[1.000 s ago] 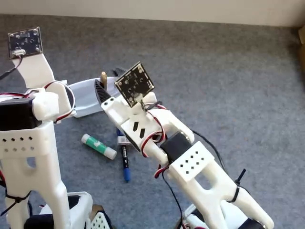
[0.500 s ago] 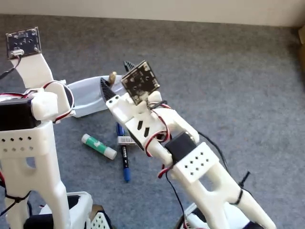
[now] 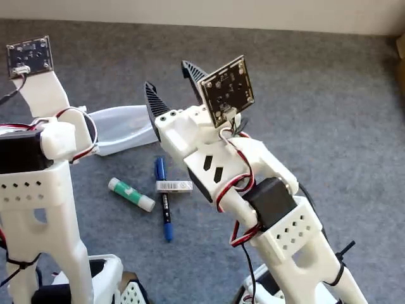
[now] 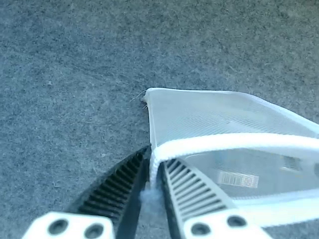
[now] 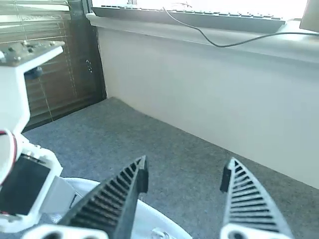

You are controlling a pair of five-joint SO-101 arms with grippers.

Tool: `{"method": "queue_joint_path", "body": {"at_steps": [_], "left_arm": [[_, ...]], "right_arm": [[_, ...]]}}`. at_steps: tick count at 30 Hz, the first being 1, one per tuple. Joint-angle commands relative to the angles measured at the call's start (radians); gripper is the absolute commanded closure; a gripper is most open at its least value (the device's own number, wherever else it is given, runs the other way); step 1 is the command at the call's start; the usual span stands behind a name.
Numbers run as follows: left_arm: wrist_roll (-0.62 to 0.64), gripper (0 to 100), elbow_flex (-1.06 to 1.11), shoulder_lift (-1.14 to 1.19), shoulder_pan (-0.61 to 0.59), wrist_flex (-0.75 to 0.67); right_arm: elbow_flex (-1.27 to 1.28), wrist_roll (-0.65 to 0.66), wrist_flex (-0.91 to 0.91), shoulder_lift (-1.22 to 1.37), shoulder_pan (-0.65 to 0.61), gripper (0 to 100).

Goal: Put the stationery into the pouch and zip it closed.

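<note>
Nearest the arm bases, three pieces of stationery lie loose on the grey carpet [image 3: 329,114]: the glue stick [image 3: 131,194], and just beside it the blue pen [image 3: 164,206] with a small white barcoded item lying across its barrel. Farther out is the pouch [image 3: 120,128], held up off the carpet and unzipped, and the left gripper [image 4: 153,162] is clamped hard on the corner of its white rim. Higher and farther still hangs the right gripper [image 3: 169,82], jaws spread wide and nothing between them. By my reading, the job now is the next pickup. The right arm should draw back toward the arm bases, turn its gripper down, straddle the pen across its barrel rather than along it, and then feed it in lengthwise. Meanwhile the left arm should hold that rim steady. The left wrist camera settles the pinch, which from above is masked by the arm's own body. It also catches a label through the mesh [image 4: 239,178]. The overhead view gives the layout of the loose pieces.
</note>
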Motion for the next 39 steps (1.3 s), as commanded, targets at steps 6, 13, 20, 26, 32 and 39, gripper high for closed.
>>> {"method": "queue_joint_path", "body": {"at_steps": [6,13,20,26,32,39], "left_arm": [[0.009,99,-0.002,0.010,-0.035,-0.006],[0.014,99,0.007,-0.097,-0.166,-0.011],[0.015,99,0.124,-0.265,-0.191,-0.064],[0.038,99,0.240,-0.346,-0.226,-0.155],[0.041,99,0.251,-0.355,-0.315,-0.158],[0.043,99,0.285,-0.355,-0.320,-0.193]], "right_arm": [[-0.059,-0.008,0.007,-0.038,0.015,77.2],[-0.061,-0.009,0.005,-0.007,0.105,77.2],[-0.068,-0.003,0.005,0.154,0.130,77.2],[-0.068,-0.003,0.015,0.177,0.128,77.2],[-0.065,-0.002,0.180,0.185,0.128,77.2],[0.018,-0.005,0.298,0.189,0.124,77.2]]}}
